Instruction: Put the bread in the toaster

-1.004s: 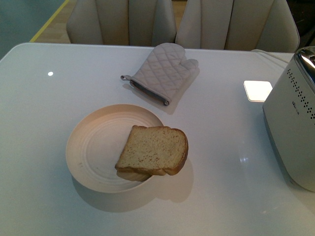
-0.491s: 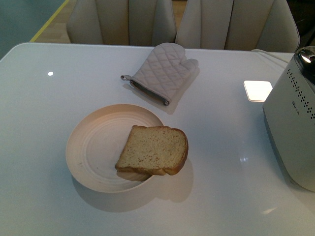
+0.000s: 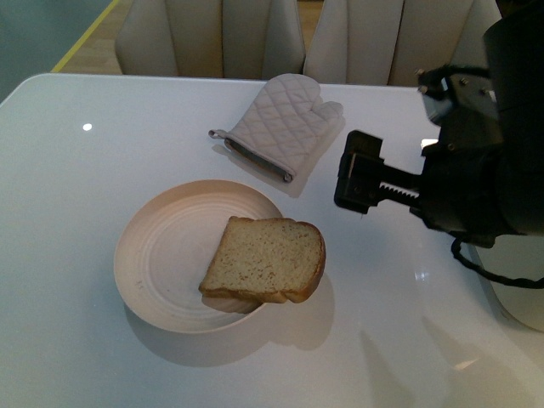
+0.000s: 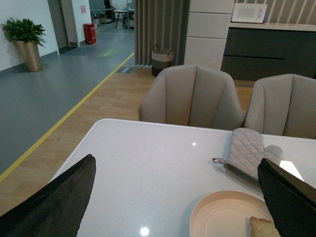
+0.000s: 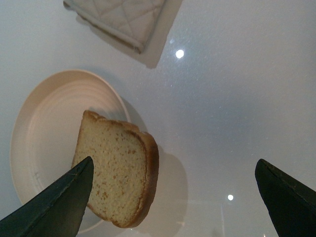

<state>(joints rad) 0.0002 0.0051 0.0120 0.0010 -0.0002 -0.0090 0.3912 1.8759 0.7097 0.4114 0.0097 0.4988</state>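
The bread [image 3: 265, 259] is one tan slice lying half on a pale round plate [image 3: 153, 255], overhanging its right rim. My right gripper [image 3: 355, 174] is open and empty, hovering above the table to the right of the bread. In the right wrist view the bread [image 5: 118, 168] lies under the open right gripper [image 5: 173, 202], near one finger. The white toaster [image 3: 523, 302] at the far right is mostly hidden behind my right arm. My left gripper [image 4: 173, 205] is open and empty, above the table's near left; the left wrist view shows the plate [image 4: 222, 212] and a bread corner [image 4: 261, 227].
A quilted beige oven mitt [image 3: 280, 123] lies behind the plate; it also shows in the left wrist view [image 4: 249, 150] and the right wrist view [image 5: 118, 17]. Two beige chairs [image 3: 212, 34] stand at the table's far edge.
My right arm has come into the front view from the right and now covers most of the toaster and the flat white square. The bread, plate and mitt have not moved.
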